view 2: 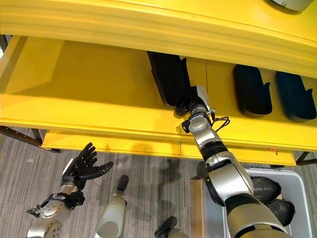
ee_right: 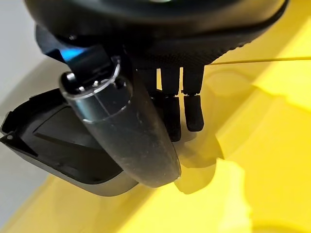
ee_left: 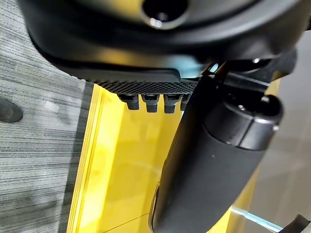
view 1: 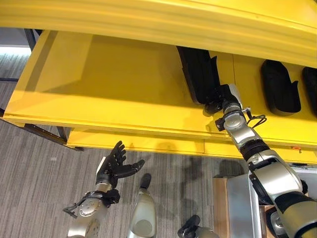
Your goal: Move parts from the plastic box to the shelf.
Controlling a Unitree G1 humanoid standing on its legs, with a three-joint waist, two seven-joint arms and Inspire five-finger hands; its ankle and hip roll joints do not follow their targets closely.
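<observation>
A long black part (view 1: 198, 74) lies on the yellow shelf (view 1: 99, 84), running from its back to near its front edge. My right hand (view 1: 218, 101) is at the near end of that part, closed, its fingers (ee_right: 193, 111) hanging straight over the shelf and the thumb (ee_right: 131, 141) reaching past the part's edge (ee_right: 58, 145). My left hand (view 1: 115, 163) hangs low over the floor, below the shelf's front edge, open and holding nothing. The pale plastic box (view 2: 297, 183) stands at the lower right with dark parts (view 2: 267, 191) in it.
Two more black parts (view 2: 252, 91) (view 2: 294, 96) lie on the shelf to the right of my right hand. An upper yellow shelf board (view 1: 173, 20) overhangs the back. The shelf's left half is bare. Grey striped floor (view 1: 39, 183) lies below.
</observation>
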